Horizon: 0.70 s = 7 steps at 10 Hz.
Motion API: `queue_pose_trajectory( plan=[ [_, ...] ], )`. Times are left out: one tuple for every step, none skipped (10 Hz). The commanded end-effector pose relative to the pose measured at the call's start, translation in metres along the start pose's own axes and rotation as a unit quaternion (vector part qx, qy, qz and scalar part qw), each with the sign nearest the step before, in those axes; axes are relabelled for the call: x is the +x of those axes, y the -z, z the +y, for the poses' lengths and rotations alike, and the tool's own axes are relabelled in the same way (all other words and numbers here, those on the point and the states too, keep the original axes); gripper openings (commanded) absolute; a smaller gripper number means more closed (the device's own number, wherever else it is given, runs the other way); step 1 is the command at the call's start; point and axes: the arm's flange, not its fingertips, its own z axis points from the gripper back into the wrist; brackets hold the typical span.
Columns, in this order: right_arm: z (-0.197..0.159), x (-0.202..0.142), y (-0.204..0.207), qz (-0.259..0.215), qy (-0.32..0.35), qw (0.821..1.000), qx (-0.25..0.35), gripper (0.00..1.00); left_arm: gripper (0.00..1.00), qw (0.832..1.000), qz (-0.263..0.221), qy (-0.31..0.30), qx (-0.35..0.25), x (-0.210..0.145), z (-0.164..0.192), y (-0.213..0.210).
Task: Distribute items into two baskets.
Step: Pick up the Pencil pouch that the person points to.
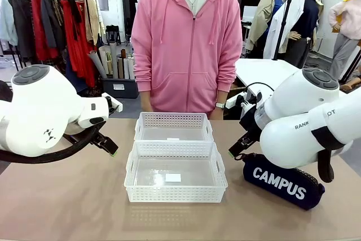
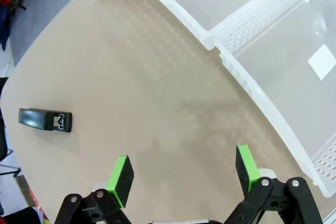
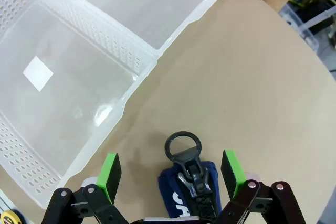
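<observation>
Front view, centre frame: a shallow white lattice-sided plastic basket (image 1: 175, 180), its twin basket (image 1: 173, 127) right behind, flared rims meeting. Lower right, the navy fabric zip pouch lettered "CAMPUS" (image 1: 282, 182) lies under the right arm.

Left wrist view: small black stapler (image 2: 45, 120) flat on the tan table (image 2: 131, 77), mid-left. The left gripper (image 2: 184, 174) points down, green pads spread wide.

Right wrist view: bottom centre, the right gripper (image 3: 170, 174) gapes wide, pads flanking the pouch's ring pull (image 3: 182, 145).

Person (image 1: 186, 38) in pink, clothes rack (image 1: 53, 23)
</observation>
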Motion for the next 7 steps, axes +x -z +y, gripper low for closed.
queue_pose_trajectory(
  plan=[
    [-0.0001, 0.0000, 0.0000, 0.000, 0.000, 1.000, 0.000, 1.00, 1.00, 1.000, 0.000, 0.000, 0.000, 0.0001, 0.0000, -0.0001],
    [-0.0001, 0.0000, 0.0000, 0.000, 0.000, 1.000, 0.000, 1.00, 1.00, 1.000, 0.000, 0.000, 0.000, 0.0001, 0.0000, -0.0001],
    [-0.0001, 0.0000, 0.0000, 0.000, 0.000, 1.000, 0.000, 1.00, 1.00, 1.000, 0.000, 0.000, 0.000, 0.0001, 0.0000, -0.0001],
    [-0.0001, 0.0000, 0.0000, 0.000, 0.000, 1.000, 0.000, 1.00, 1.00, 1.000, 0.000, 0.000, 0.000, 0.0001, 0.0000, -0.0001],
    [-0.0001, 0.0000, 0.0000, 0.000, 0.000, 1.000, 0.000, 1.00, 1.00, 1.000, 0.000, 0.000, 0.000, 0.0001, 0.0000, -0.0001],
    [-0.0001, 0.0000, 0.0000, 0.000, 0.000, 1.000, 0.000, 1.00, 1.00, 1.000, 0.000, 0.000, 0.000, 0.0001, 0.0000, -0.0001],
    [-0.0001, 0.0000, 0.0000, 0.000, 0.000, 1.000, 0.000, 1.00, 1.00, 1.000, 0.000, 0.000, 0.000, 0.0001, 0.0000, -0.0001]
  ],
)
